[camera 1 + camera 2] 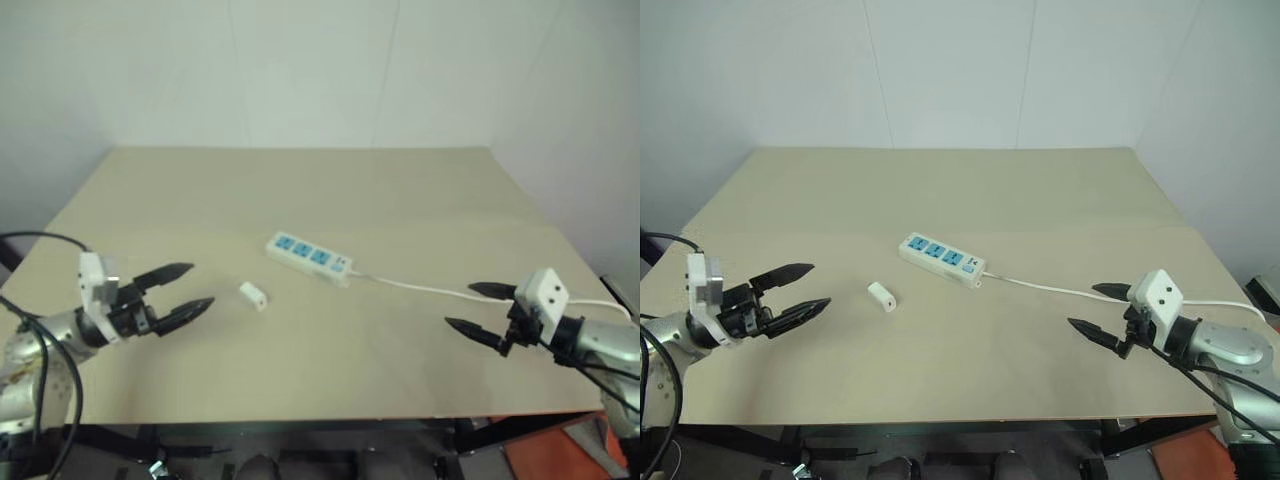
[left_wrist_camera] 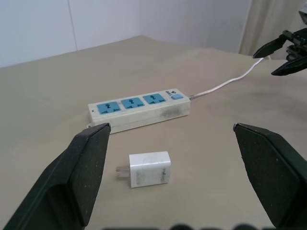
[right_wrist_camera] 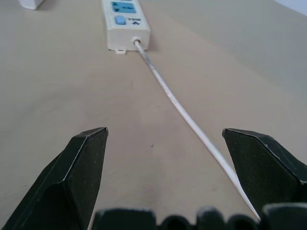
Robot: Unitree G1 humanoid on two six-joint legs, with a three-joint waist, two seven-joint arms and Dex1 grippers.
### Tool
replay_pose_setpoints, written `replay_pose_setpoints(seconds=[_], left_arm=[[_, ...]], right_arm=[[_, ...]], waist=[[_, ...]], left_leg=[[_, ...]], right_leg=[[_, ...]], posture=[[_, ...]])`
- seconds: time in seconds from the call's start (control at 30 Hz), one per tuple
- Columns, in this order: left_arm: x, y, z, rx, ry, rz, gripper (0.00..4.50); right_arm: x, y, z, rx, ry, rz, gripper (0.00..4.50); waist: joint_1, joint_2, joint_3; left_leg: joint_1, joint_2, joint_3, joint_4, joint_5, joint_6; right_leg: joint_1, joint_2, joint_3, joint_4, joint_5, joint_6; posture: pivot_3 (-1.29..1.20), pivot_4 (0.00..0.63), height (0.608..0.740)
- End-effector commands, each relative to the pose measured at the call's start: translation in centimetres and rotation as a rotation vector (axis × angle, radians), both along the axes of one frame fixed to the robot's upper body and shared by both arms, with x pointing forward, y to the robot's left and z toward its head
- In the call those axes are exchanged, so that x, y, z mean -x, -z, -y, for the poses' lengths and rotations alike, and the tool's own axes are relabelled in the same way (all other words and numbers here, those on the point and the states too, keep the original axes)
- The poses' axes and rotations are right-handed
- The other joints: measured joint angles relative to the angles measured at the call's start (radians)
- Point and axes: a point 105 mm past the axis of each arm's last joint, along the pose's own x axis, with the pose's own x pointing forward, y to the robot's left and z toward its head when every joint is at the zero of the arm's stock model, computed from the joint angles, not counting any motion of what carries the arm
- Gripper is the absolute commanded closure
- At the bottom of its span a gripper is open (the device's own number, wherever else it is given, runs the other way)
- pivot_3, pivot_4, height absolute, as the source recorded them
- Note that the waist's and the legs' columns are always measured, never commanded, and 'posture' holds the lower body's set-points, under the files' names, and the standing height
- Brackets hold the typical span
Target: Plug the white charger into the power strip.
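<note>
Both grippers are wide open and empty, left gripper (image 1: 790, 292) near the white charger (image 1: 881, 296), right gripper (image 1: 1100, 310) by the power strip (image 1: 942, 258) cord (image 1: 1060, 291).

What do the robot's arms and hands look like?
Each arm is silver metal trailing black cables. The left hand and right hand each have two pointed black fingers, tapering to tips, with a white boxy mount behind them.

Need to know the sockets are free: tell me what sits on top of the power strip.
Nothing sits on the power strip: its three blue socket faces are bare. The white charger lies apart on the table. The strip's underside is hidden.
</note>
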Motion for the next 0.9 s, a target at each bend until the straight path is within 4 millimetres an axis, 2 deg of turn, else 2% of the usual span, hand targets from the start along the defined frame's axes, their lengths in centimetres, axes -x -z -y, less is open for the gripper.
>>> replay_pose_setpoints(seconds=[0.03,0.2,0.3,0.5,0.7,0.9], left_arm=[[-0.2,-1.4,0.6,-0.020,0.024,0.072,0.02],[-1.0,-1.1,0.6,-0.044,-0.006,0.068,0.02],[-0.8,-1.1,0.5,-0.046,0.004,0.072,0.02],[-0.9,-1.8,0.0,-0.042,-0.028,0.101,0.02],[-1.0,-2.2,0.3,-0.040,0.004,0.105,0.02],[-1.4,-2.6,-0.4,-0.052,-0.002,0.103,0.02]], right_arm=[[-0.2,-1.0,0.0,0.012,0.007,0.047,0.00],[-0.3,-0.8,0.3,0.022,0.036,0.046,0.00],[-0.2,-0.5,0.3,0.026,0.042,0.047,0.00],[-0.4,-0.3,0.1,0.014,0.049,0.045,0.00],[-0.5,-0.2,0.2,0.019,0.052,0.045,0.00],[-0.2,0.0,0.3,0.014,0.060,0.046,0.00]], waist=[[0.000,0.000,0.000],[0.002,0.000,0.000],[0.001,0.000,0.000],[-0.001,0.000,0.000],[0.000,0.000,0.000],[0.000,0.000,0.000]], left_leg=[[0.000,0.000,0.000,0.000,0.000,0.000],[0.000,0.000,0.000,0.000,0.000,0.000],[0.000,0.000,0.000,0.000,0.000,0.000],[0.000,0.000,0.000,0.000,0.000,0.000],[-0.001,0.000,0.000,0.000,0.000,0.000],[-0.001,0.000,0.000,0.000,0.000,0.000]], right_leg=[[0.000,0.000,0.000,0.000,0.000,0.000],[0.000,0.000,0.000,0.000,0.000,0.000],[0.000,0.000,0.000,0.000,0.000,0.000],[0.000,0.000,0.000,0.000,0.000,0.000],[0.000,0.000,0.000,-0.001,0.000,0.000],[0.000,0.000,0.000,-0.001,0.000,0.000]], posture=[[0.00,0.150,0.740],[0.00,0.150,0.740],[0.00,0.150,0.740],[0.00,0.150,0.740],[0.00,0.150,0.740],[0.00,0.150,0.740]])
